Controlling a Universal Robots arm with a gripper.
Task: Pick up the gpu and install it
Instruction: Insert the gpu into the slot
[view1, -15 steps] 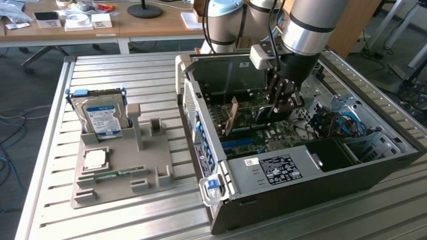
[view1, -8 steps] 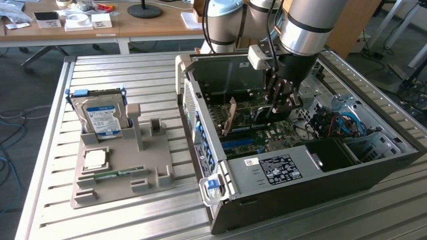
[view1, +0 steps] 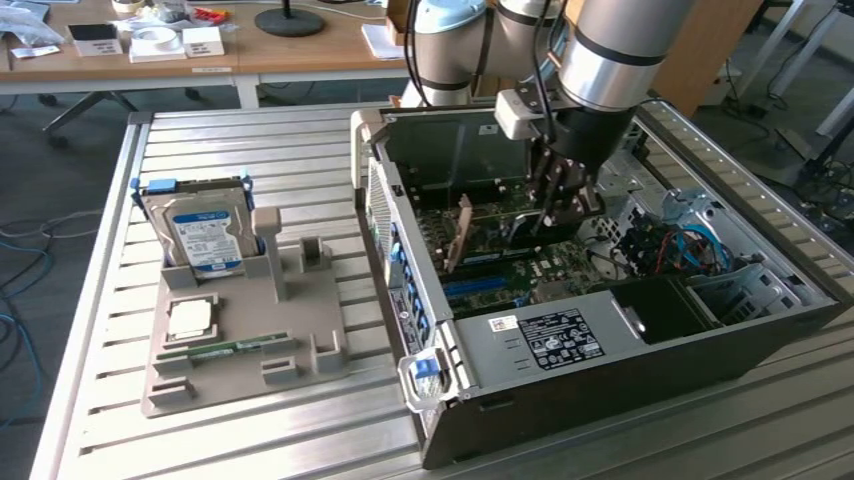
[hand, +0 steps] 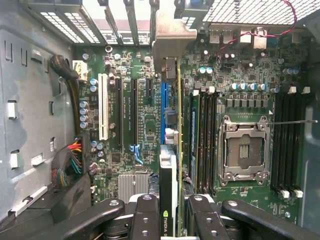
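The gpu (hand: 169, 192) stands edge-on between my fingers, its pale metal bracket (hand: 172, 30) toward the case's rear slot openings. My gripper (hand: 172, 222) is shut on it, with one black finger (hand: 145, 215) on each side of the card. The card lines up over the long blue slot (hand: 164, 100) of the motherboard; whether it touches the slot I cannot tell. In the exterior view my gripper (view1: 558, 212) reaches down into the open computer case (view1: 574, 350), and the gpu (view1: 507, 228) runs from it toward the exterior view's left.
Installed memory sticks (hand: 202, 140) and an empty processor socket (hand: 243, 150) lie close beside the card. Cable bundles (hand: 72, 155) sit near the case wall. Outside the case, a grey fixture (view1: 307, 350) holds a hard drive (view1: 200, 235), a processor chip (view1: 191, 318) and a memory stick (view1: 227, 349).
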